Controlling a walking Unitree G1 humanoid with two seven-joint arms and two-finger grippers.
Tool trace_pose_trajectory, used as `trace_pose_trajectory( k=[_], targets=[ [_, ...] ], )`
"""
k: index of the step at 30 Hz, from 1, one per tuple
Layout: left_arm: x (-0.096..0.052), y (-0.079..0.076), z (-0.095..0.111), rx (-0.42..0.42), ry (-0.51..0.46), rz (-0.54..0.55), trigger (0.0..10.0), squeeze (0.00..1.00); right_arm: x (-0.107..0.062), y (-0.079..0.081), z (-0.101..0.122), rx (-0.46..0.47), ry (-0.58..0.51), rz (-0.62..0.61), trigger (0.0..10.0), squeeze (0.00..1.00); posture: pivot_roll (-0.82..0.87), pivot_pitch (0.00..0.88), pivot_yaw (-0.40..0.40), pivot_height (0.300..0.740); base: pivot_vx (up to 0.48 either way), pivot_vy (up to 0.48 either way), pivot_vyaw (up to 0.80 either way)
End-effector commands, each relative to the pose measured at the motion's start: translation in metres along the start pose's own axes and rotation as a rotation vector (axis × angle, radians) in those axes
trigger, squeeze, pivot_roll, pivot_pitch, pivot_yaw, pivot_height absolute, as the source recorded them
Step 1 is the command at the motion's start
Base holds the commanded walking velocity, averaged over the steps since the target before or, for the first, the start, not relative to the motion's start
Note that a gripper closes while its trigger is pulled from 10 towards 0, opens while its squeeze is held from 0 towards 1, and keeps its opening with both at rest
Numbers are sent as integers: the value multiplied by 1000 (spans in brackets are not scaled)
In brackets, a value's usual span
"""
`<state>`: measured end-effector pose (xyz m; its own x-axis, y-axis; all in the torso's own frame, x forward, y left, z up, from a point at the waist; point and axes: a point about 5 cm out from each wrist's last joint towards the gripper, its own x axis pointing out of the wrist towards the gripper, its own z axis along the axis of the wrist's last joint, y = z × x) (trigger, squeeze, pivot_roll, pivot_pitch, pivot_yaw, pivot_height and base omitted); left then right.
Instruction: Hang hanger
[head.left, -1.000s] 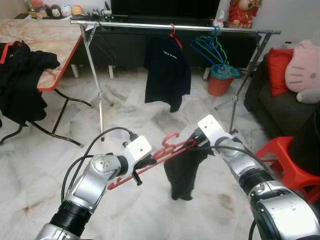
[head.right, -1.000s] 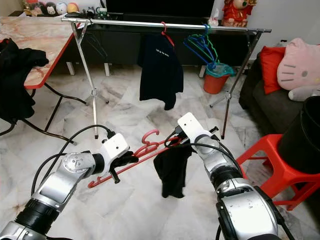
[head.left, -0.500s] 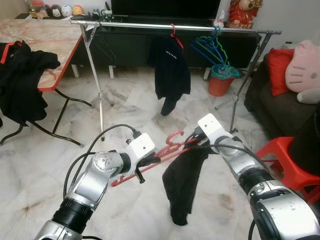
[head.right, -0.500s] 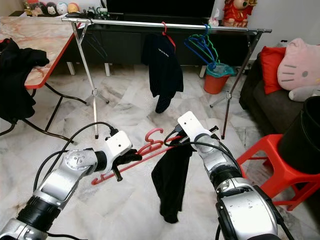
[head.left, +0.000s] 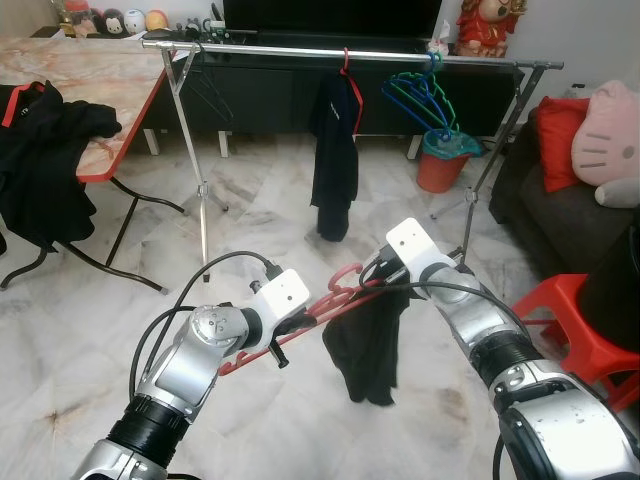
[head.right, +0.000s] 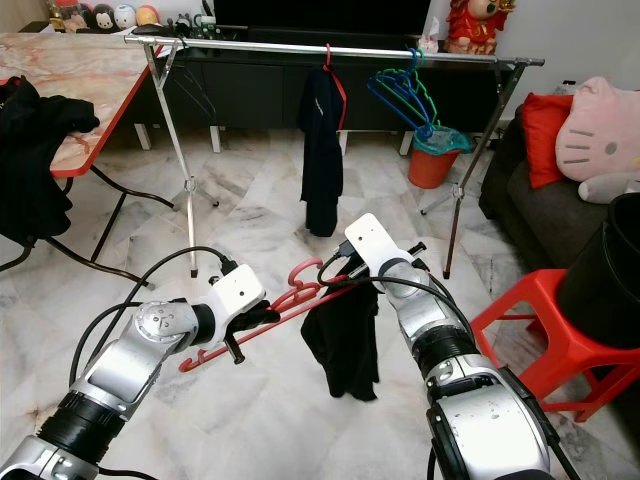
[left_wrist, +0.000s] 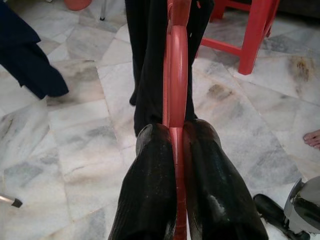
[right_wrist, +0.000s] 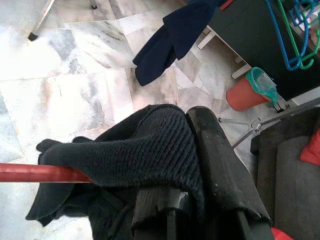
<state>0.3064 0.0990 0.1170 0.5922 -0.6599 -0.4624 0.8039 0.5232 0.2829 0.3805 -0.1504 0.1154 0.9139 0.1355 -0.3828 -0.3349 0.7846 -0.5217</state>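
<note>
I hold a red hanger (head.left: 330, 292) level between both arms, low over the marble floor. My left gripper (left_wrist: 174, 135) is shut on its bar, fingers (left_wrist: 155, 185) pinching the red plastic. A black garment (head.left: 367, 340) drapes from the hanger's right end. My right gripper (right_wrist: 187, 130) is shut on that garment where it lies over the hanger's bar (right_wrist: 40, 172). The clothes rail (head.left: 350, 52) stands ahead with a dark shirt (head.left: 332, 160) on a red hanger and a bunch of blue and green hangers (head.left: 420, 95).
A marble-topped table (head.left: 95, 75) with black clothing (head.left: 45, 160) stands at the left. A red stool (head.left: 575, 330) and a dark sofa (head.left: 560, 210) with a pink plush are at the right. An orange bucket (head.left: 440, 160) sits behind the rail's right legs.
The black garment on my hanger still hangs under the right gripper. The dark shirt on the rail has turned edge-on. My right arm has shifted slightly left.
</note>
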Motion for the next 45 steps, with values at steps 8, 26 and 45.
trace_pose_trajectory(
  k=[8,26,45],
  targets=[
    [5,5,6,39,32,46,10000,0,-3,0,13,5,-29,5,10000,0,15,0,-114,740,0,0,0],
    [-1,27,2,49,87,203,10000,0,-5,-1,13,-18,-9,-24,10000,0,22,0,-119,740,0,0,0],
    [1,21,13,58,16,151,10000,0,-6,2,17,-36,-26,8,10000,0,19,0,-119,740,0,0,0]
  ],
)
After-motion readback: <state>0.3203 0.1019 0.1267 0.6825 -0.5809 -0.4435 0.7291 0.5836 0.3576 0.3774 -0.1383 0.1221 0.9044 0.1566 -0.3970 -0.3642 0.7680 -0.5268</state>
